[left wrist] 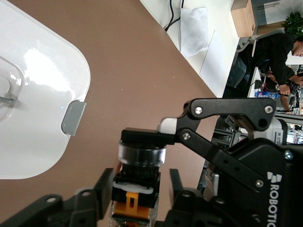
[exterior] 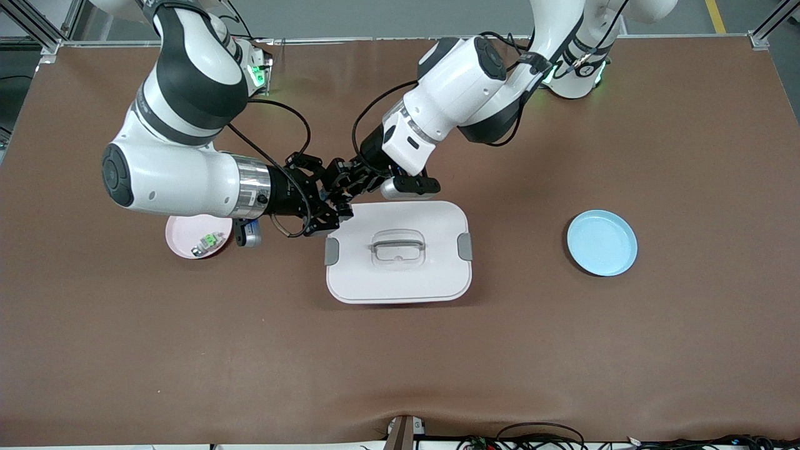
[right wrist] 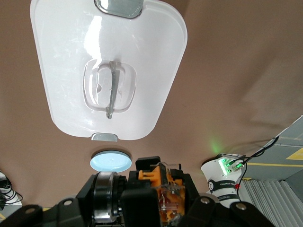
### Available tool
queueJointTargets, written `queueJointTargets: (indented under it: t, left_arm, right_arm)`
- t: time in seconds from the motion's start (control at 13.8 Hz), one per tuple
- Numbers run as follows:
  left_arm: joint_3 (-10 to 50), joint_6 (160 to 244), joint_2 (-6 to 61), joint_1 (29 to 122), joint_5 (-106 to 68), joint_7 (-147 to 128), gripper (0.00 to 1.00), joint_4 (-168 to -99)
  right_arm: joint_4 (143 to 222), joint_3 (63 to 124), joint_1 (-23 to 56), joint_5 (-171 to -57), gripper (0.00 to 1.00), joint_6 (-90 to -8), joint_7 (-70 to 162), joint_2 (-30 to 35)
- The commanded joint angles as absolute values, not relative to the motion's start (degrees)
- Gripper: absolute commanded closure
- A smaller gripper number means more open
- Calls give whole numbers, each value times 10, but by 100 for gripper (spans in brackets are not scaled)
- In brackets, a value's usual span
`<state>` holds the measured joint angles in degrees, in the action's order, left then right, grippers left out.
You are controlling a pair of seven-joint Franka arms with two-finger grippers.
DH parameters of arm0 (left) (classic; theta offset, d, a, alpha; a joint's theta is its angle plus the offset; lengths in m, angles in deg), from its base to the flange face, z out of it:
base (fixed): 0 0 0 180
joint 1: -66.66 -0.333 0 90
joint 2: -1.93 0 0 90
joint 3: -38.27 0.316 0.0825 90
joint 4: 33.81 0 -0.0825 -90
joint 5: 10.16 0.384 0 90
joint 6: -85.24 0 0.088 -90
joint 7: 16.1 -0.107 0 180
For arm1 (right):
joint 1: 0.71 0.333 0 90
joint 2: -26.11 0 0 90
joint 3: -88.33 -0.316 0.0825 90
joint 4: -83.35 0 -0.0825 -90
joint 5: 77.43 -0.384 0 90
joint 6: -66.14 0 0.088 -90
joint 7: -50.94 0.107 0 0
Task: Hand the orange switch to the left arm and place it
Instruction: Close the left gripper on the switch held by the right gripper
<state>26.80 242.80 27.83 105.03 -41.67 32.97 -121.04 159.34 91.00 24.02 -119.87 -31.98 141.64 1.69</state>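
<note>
Working up from the camera side: the brown tabletop (exterior: 187,350) in front is bare. Next comes the white box (exterior: 437,275), lid on and grey clips at both ends. The blue plate (exterior: 602,242) sits toward the left arm's end. The pink plate (exterior: 181,240), holding the little green-and-silver switch (exterior: 209,242), sits toward the right arm's end, partly under the right arm.

Both grippers meet in the air over the box's corner, the one farther from the camera and toward the right arm's end. The orange switch (left wrist: 136,187) is up there too, not on any plate. The right gripper (exterior: 334,206) has its jaws clenched on it. The left gripper (exterior: 350,178) is right at the part as well, but honestly I can't tell whether its jaws are actually biting or just sitting around it.

That's my main worry. If the right lets go before the left has a real grip, this tiny thing drops. It would land on the lid or the tabletop beside it, and a round-bodied part could well roll off somewhere.

Second issue is that two sets of jaws are crowded onto one small part. Any sideways tug from either arm could twist it out of both, or knock the linkages together.

Third, the route to the blue plate looks like it runs along or over the box. If the left arm carries low, it could clip the lid handle or an edge, so it probably wants height first.
</note>
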Motion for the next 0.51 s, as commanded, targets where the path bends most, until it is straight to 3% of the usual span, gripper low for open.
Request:
queueJointTargets:
  t: [0.0,0.14,0.22,0.43]
  left_arm:
    - [268,2432,279,1052,-419,337,71,-1206]
    - [268,2432,279,1052,-419,337,92,-1205]
    - [268,2432,279,1052,-420,337,97,-1205]
    - [268,2432,279,1052,-421,337,98,-1205]
  right_arm:
    - [1573,913,244,-1209,100,-317,1426,5]
    - [1572,913,244,-1209,100,-320,1426,4]
    - [1572,913,244,-1209,100,-325,1426,5]
    - [1572,913,244,-1209,99,-326,1423,4]
